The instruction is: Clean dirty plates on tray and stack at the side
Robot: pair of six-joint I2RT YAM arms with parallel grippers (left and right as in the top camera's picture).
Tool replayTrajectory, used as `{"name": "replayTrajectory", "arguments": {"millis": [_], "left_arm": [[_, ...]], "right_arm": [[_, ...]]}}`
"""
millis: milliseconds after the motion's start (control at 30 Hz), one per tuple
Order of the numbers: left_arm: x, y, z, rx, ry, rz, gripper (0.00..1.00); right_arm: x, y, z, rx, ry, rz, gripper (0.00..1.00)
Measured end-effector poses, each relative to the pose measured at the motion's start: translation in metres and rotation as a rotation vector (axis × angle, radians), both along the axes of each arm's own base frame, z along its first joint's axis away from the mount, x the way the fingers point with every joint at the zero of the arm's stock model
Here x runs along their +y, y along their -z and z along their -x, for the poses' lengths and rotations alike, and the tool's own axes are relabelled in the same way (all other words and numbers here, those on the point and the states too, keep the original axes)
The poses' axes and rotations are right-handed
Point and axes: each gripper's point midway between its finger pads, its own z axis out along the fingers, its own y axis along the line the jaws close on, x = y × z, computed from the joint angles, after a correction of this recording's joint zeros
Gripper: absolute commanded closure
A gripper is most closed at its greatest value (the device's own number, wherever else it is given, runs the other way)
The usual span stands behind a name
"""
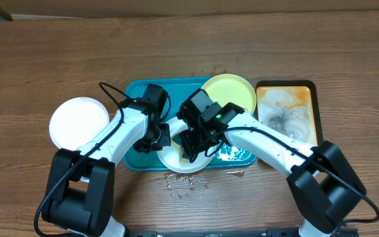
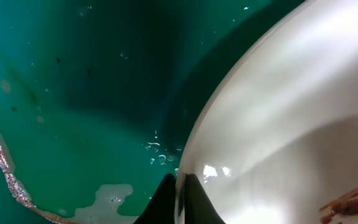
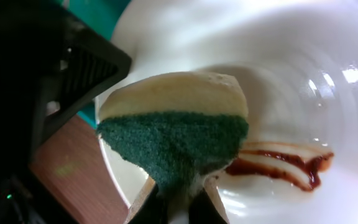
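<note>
A white plate (image 1: 171, 160) smeared with brown sauce (image 3: 278, 165) sits at the front edge of the teal tray (image 1: 137, 92). My left gripper (image 2: 181, 199) is shut on this plate's rim (image 2: 278, 112). My right gripper (image 3: 179, 208) is shut on a sponge (image 3: 173, 124), yellow with a green scrub side, held over the plate (image 3: 260, 62) beside the smear. A pale yellow-green plate (image 1: 232, 91) lies at the tray's back right. A clean white plate (image 1: 79, 122) lies on the table left of the tray.
A narrow black tray (image 1: 288, 115) with grey soapy water stands right of the teal tray. Water drops (image 1: 179, 187) dot the table in front of the trays. Foam lies on the teal tray's floor (image 2: 107, 196).
</note>
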Motion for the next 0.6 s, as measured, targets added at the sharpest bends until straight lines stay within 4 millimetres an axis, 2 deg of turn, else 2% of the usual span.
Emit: {"name": "replayTrajectory", "arguments": {"millis": [267,400,600], "left_arm": [[0.0,0.0,0.0,0.0,0.0,0.002,0.96],[0.0,0.0,0.0,0.0,0.001,0.002,0.96],[-0.004,0.0,0.001,0.006,0.002,0.019,0.96]], "right_arm": [[0.003,0.028,0.003,0.047,0.016,0.041,0.96],[0.003,0.032,0.003,0.057,0.024,0.044,0.96],[-0.013,0.038,-0.003,0.047,0.142,0.163,0.96]]}}
